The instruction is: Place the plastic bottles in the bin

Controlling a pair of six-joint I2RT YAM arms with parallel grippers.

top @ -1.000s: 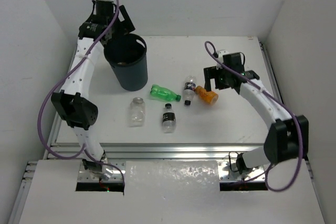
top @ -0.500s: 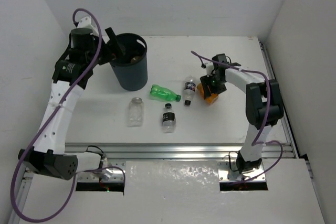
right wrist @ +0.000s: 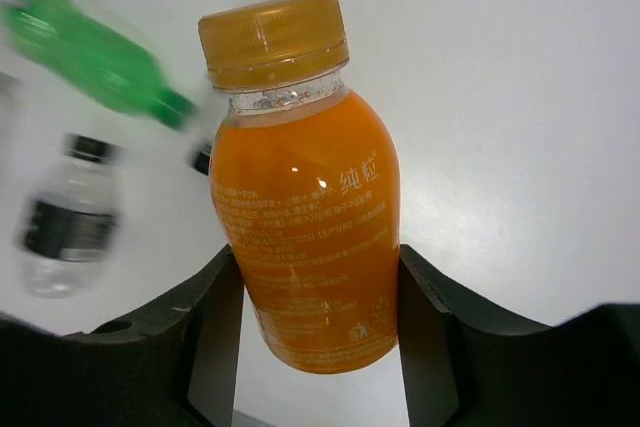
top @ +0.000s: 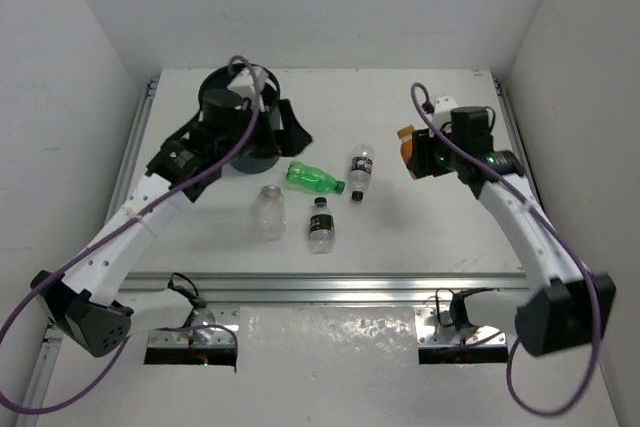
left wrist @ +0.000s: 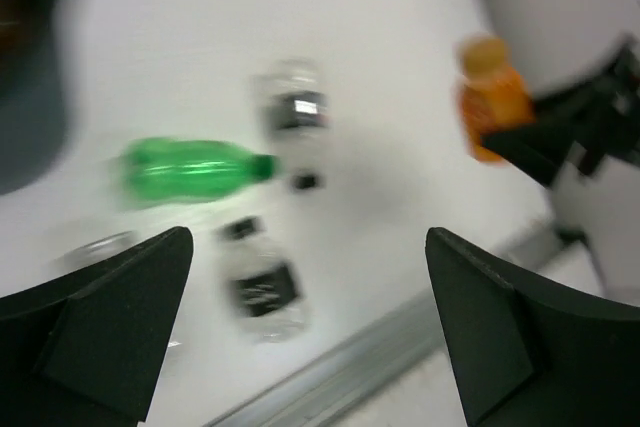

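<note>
My right gripper (top: 411, 152) (right wrist: 318, 297) is shut on an orange bottle (top: 406, 147) (right wrist: 300, 217), one finger on each side of its body, and holds it off the table at the right. The dark bin (top: 258, 154) (left wrist: 30, 97) stands at the back left, mostly hidden under my left arm. My left gripper (top: 290, 129) (left wrist: 308, 277) hangs open and holds nothing, just right of the bin and above the lying bottles. On the table lie a green bottle (top: 312, 178) (left wrist: 190, 169) (right wrist: 90, 52), two clear black-labelled bottles (top: 360, 173) (top: 320, 225) and a plain clear one (top: 268, 212).
White walls close in the table on the left, back and right. A metal rail (top: 330, 285) runs along the near edge. The left wrist view is blurred by motion.
The right gripper has shut on the orange bottle and lifted it up. The left arm has swung from the bin's left side across to its front right, gripper still open.
</note>
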